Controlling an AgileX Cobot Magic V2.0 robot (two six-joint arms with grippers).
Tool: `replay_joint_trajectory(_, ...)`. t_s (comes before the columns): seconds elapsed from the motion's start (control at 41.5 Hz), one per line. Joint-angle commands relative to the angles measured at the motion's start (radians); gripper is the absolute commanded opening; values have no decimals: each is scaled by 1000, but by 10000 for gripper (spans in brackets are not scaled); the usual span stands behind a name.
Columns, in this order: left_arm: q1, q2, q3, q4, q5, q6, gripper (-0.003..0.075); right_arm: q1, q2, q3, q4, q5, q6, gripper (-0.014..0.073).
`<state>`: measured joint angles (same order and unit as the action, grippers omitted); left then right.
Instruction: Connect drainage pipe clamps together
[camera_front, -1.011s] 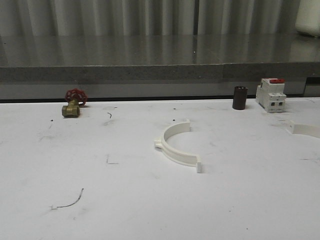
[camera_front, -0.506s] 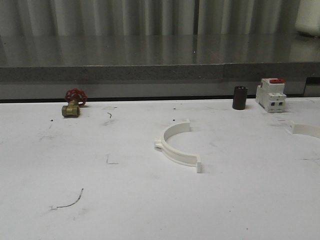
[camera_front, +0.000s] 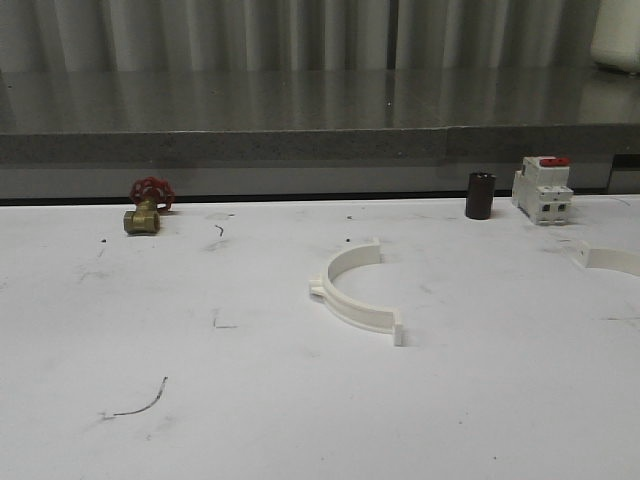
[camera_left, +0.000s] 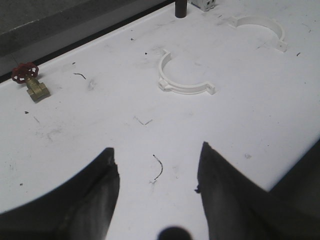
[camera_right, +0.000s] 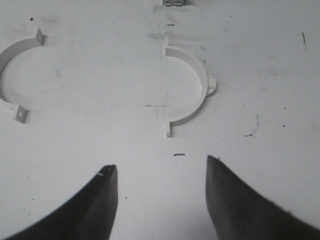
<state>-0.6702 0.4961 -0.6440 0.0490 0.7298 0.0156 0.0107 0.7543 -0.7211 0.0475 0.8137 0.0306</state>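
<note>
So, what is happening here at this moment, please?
Nothing is held yet. Two white pipe clamp halves lie apart on the table: one clamp half near the middle, the other clamp half at the right edge. The left gripper and the right gripper are both open above the table, touching nothing. A brass valve, a dark cylinder and a breaker stand at the back.

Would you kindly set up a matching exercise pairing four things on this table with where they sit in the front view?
Things:
1. valve
2. near clamp
3. breaker
4. far clamp

Places:
A. cut off by the right edge
B. back left
C. middle of the table
D. back right, beside the dark cylinder

Pairs: 1-B, 2-C, 3-D, 4-A
</note>
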Motion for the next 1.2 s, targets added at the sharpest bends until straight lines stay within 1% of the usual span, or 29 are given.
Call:
replay_joint_trajectory(0.0, -2, 3, -26, -6, -70, -5, 356, -5, 30, -43, -30, -33, -9, 428)
replay_joint_trajectory(0.12, -2, 3, -26, -6, -73, -5, 356, -5, 138, -108, -42, 56, -9, 428)
replay_joint_trajectory(0.217, -2, 3, -26, -6, -73, -5, 356, -10, 267, -176, -42, 114, -12, 428)
replay_joint_trajectory(0.313, -2, 3, -26, -6, -73, -5, 356, -54, 384, -234, -28, 151, -31, 428)
replay_joint_trajectory(0.433, -2, 3, -26, -6, -73, -5, 356, -129, 505, -296, 15, 152, -75, 428)
replay_joint_trajectory(0.53, -2, 3, -26, -6, -73, -5, 356, -168, 597, -338, 49, 135, -132, 428)
replay_joint_trajectory(0.65, -2, 3, -26, -6, -73, -5, 356, -193, 703, -387, 46, 86, -167, 428)
replay_joint_trajectory(0.722, -2, 3, -26, -6, -73, -5, 356, -195, 774, -421, 40, 55, -176, 428)
replay_joint_trajectory(0.891, -2, 3, -26, -6, -73, -5, 356, -191, 898, -483, 38, -30, -247, 428)
replay_joint_trajectory(1.18, -2, 3, -26, -6, -73, -5, 356, -190, 1021, -520, 37, -125, -250, 428)
